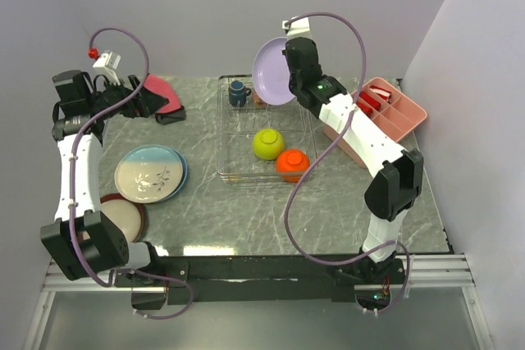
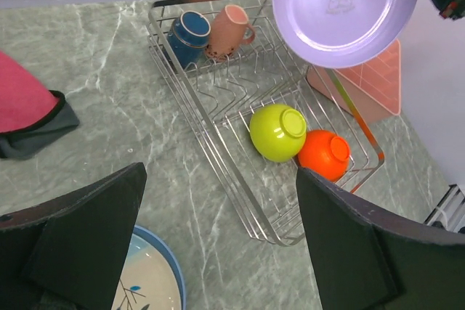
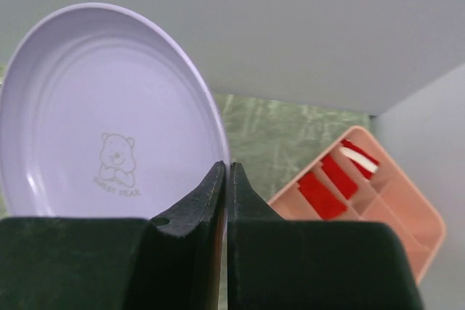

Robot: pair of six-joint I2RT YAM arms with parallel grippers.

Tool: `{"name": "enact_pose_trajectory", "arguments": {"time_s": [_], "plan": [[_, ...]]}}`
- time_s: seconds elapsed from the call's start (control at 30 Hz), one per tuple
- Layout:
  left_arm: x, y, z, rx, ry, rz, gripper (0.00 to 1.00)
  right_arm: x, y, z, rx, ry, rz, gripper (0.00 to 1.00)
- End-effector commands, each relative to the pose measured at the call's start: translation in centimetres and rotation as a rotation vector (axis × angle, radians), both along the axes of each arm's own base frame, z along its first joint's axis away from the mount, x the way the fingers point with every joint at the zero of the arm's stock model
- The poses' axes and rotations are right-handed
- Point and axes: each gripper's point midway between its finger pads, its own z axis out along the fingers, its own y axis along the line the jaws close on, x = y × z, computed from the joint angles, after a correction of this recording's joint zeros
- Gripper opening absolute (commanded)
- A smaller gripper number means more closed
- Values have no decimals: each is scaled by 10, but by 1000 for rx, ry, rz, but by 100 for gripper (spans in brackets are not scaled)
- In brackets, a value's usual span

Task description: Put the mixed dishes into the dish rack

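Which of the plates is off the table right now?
The lavender plate: the right hand pinches its rim and holds it up in the air. The light-blue plate and the red-rimmed cream plate both lie flat on the table.

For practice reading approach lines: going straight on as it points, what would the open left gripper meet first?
Probably the raised lavender plate, above the silvery wire dish rack; depth is unclear, so the left gripper might meet the right arm instead.
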Motion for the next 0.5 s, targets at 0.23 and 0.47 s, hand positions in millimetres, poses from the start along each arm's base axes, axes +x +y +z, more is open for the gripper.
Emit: {"name": "enact_pose_trajectory", "arguments": {"time_s": [0.23,0.47], "plan": [[16,-9,-16,65,-9,-54,90,-26,-53,50,-115,-163,-235,0],[21,-10,-31,92,0,-77,90,-30,-66,41,-209,-130,-336,0]]}}
